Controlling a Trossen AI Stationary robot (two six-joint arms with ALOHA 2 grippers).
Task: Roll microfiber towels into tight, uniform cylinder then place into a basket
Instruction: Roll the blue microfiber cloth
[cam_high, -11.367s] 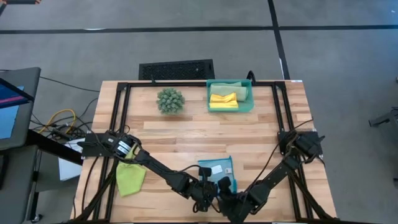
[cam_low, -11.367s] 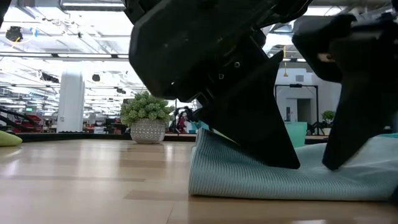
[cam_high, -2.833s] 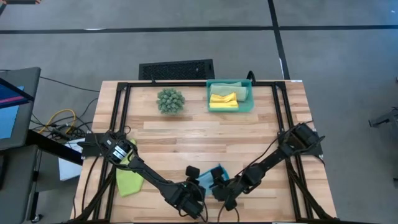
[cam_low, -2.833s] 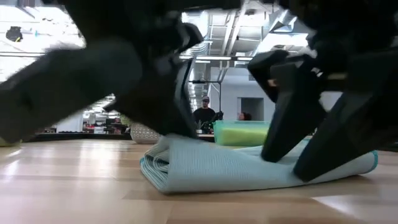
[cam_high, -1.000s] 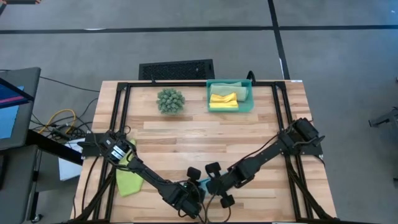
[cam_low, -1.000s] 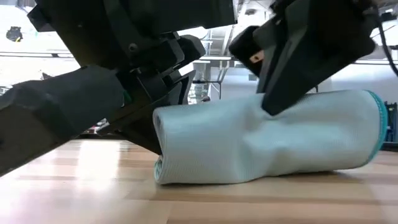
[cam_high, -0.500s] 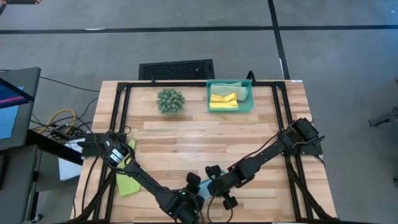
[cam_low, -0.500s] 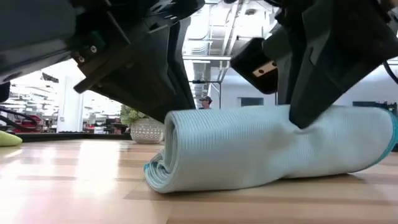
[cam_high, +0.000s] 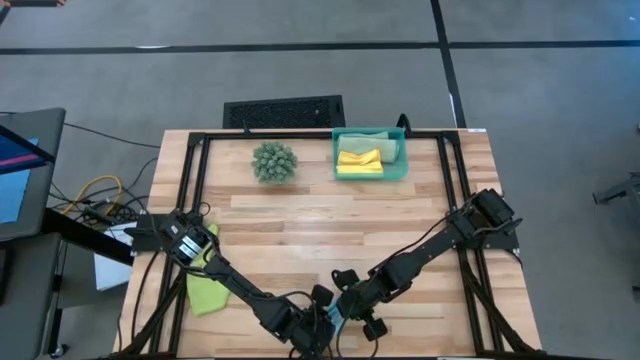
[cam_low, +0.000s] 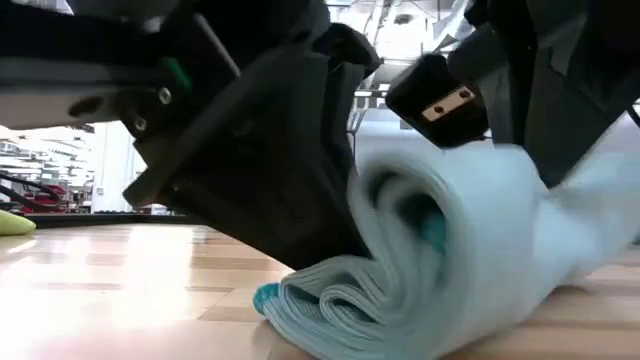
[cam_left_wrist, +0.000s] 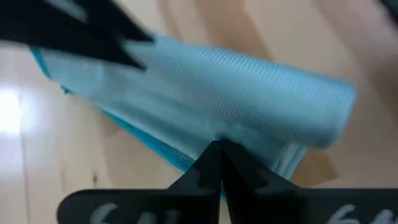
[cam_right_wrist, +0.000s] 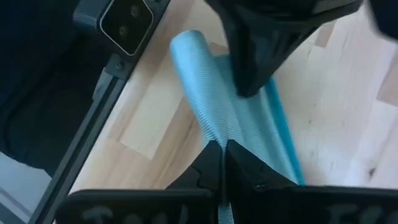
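light blue ribbed towel (cam_low: 450, 270), teal basket (cam_high: 400, 165)

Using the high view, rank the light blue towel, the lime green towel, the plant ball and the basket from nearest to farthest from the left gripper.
1. Light blue towel: right at the left gripper, table's near edge.
2. Lime green towel: on the left side.
3. Plant ball: far side, left of centre.
4. Basket: far side, right of the ball.

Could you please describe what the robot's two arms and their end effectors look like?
Both the left arm and the right arm are matte black, slim and jointed. The left arm carries a white label with a green patch near its base. Each end effector ends in two flat, dark, tapering fingers.
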